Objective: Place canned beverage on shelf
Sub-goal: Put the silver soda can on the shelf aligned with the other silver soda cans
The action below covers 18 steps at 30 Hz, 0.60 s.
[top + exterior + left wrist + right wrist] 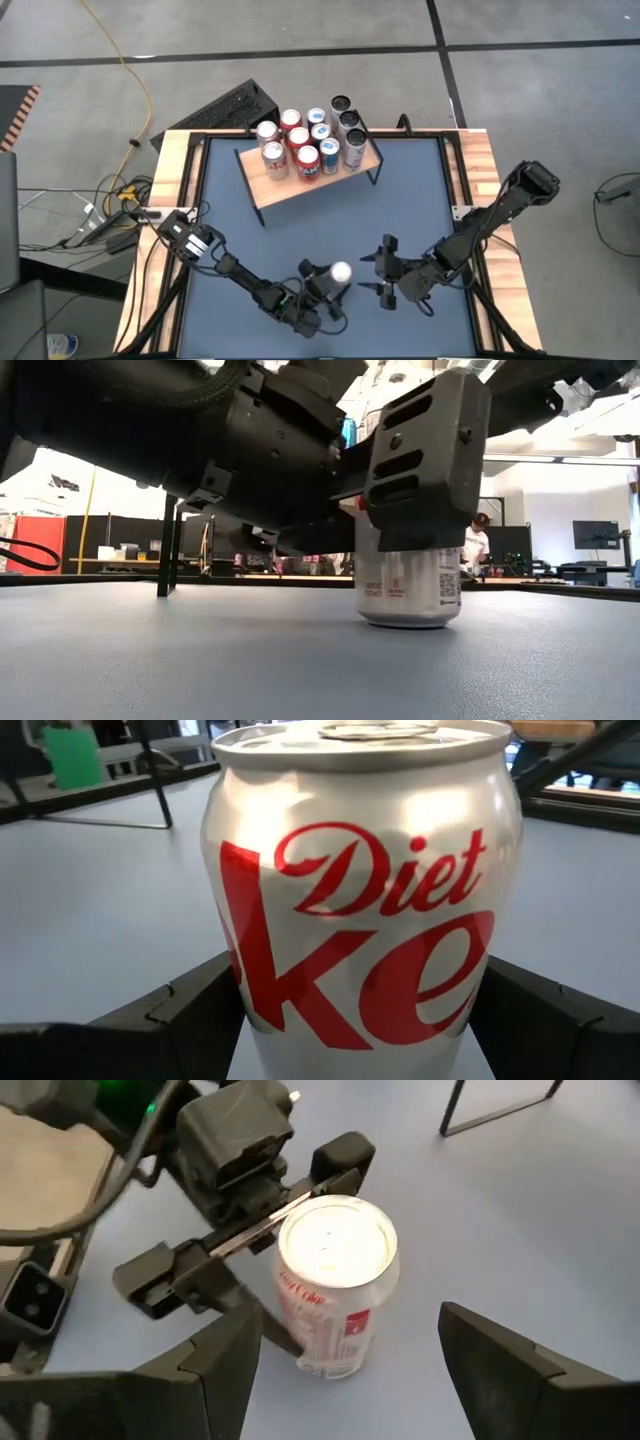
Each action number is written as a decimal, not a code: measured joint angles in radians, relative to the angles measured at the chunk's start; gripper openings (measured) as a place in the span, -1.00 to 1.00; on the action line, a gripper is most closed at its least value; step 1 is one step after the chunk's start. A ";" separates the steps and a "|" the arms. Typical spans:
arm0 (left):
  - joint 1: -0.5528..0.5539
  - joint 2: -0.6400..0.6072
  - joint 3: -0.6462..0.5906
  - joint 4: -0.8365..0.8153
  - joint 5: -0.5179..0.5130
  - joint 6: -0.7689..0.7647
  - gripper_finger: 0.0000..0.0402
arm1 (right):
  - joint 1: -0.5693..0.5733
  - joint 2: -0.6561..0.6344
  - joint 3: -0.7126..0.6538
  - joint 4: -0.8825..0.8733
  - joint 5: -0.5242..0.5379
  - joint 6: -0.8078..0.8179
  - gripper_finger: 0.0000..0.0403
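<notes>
Can (pixel 340 271) upright on table (pixel 230 215) near 6 o'clock, sides partly hidden by left gripper (pixel 322 283) closed around it, right gripper (pixel 378 276) wide open, empty, at its 3 o'clock, shelf (pixel 310 176) at 12 o'clock, bare table between.

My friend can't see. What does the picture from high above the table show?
A silver can stands upright on the blue table between the left gripper's fingers, while the open right gripper sits apart beside it. Farther back, a small wooden shelf holds about a dozen cans.
</notes>
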 joint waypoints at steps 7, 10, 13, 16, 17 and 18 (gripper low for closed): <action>0.031 0.001 0.000 0.016 0.052 -0.014 0.57 | 0.022 0.000 0.000 0.015 0.012 0.031 0.45; 0.050 -0.002 0.001 0.013 0.069 -0.105 0.57 | 0.023 0.000 0.000 0.007 0.013 0.045 0.45; 0.056 -0.002 0.001 0.030 0.072 -0.100 0.57 | 0.039 0.000 0.000 0.009 0.012 0.054 0.45; 0.055 -0.001 0.004 0.030 0.071 -0.093 0.57 | 0.056 0.000 0.000 0.001 0.009 0.075 0.45; 0.050 0.000 0.009 0.027 0.070 -0.097 0.57 | 0.061 0.000 0.000 -0.003 0.009 0.078 0.45; 0.049 0.001 0.015 0.026 0.070 -0.097 0.57 | 0.067 0.000 0.000 -0.005 0.010 0.080 0.45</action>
